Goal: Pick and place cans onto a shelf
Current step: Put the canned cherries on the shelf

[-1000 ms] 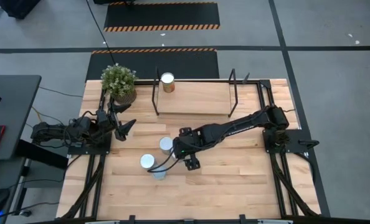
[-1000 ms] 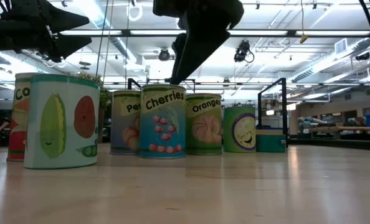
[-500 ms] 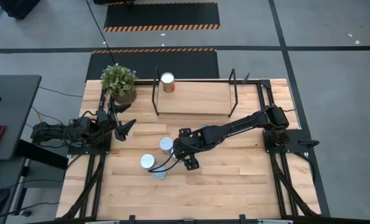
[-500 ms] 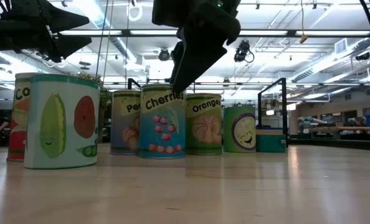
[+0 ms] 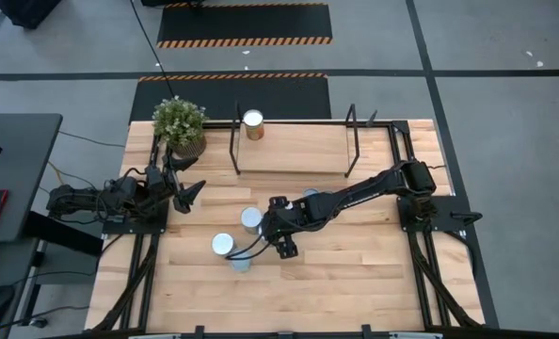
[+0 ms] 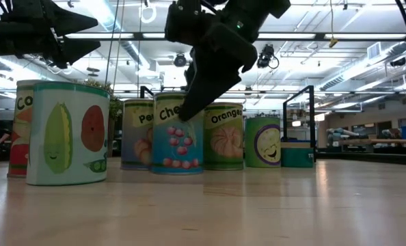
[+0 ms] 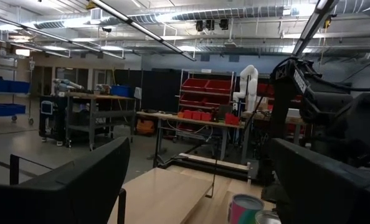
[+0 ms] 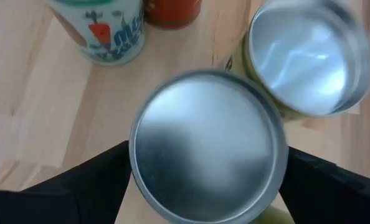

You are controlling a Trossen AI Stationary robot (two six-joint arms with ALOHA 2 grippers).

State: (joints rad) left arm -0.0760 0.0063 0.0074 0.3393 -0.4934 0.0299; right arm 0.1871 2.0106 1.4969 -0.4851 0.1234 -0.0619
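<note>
My right gripper (image 8: 208, 165) is open above the blue "Cherries" can (image 6: 179, 140). Its two fingers stand on either side of the can's silver top (image 8: 207, 146); I cannot tell whether they touch it. In the high view the gripper (image 5: 278, 226) hides that can. Other cans stand on the table beside it (image 5: 251, 219), (image 5: 223, 245), (image 5: 310, 196). One can (image 5: 253, 121) stands on the left end of the light wood shelf (image 5: 294, 151). My left gripper (image 5: 191, 191) is open and empty at the table's left side.
A potted plant (image 5: 179, 122) stands at the far left corner, beside the shelf's left black frame (image 5: 235, 141). More cans stand in a row in the low view (image 6: 68, 133), (image 6: 225, 137), (image 6: 263, 142). Bare tabletop (image 5: 355, 264) lies at the near right.
My right gripper has gone down onto the "Cherries" can, its fingers now low beside the can's upper part. The arm's shift has uncovered a can behind it in the high view. No can has moved.
</note>
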